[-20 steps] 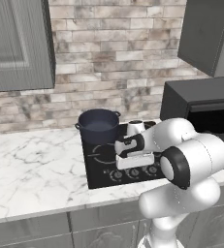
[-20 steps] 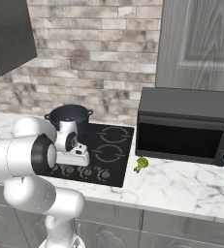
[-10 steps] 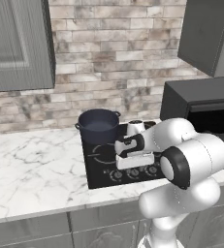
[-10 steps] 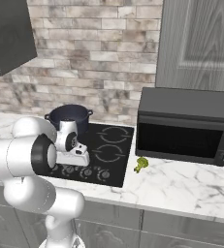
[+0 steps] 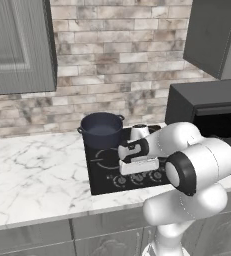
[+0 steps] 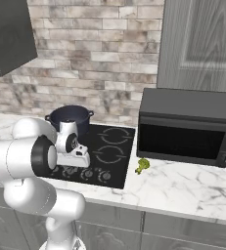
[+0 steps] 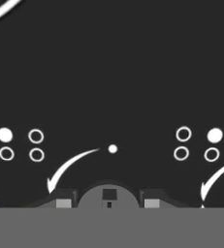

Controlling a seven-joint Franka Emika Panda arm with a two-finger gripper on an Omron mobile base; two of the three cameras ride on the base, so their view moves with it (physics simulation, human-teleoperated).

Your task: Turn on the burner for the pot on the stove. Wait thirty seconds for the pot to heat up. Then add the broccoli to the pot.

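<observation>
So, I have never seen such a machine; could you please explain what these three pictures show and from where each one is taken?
These are rendered pictures of a kitchen. The machine is a white robot arm with dark joints on a driving base. Two cameras ride on that base, behind the arm to its left and right. A third sits on the hand and looks along the gripper.

On the marble counter lies a flat black glass stove with ring marks and a front row of round knobs. A round dark blue-grey pot stands on its rear burner. A small green broccoli floret lies on the counter in front of the black microwave.

In the hand picture, the two fingertips stand on either side of one round knob, close to it. Nothing is carried.
</observation>
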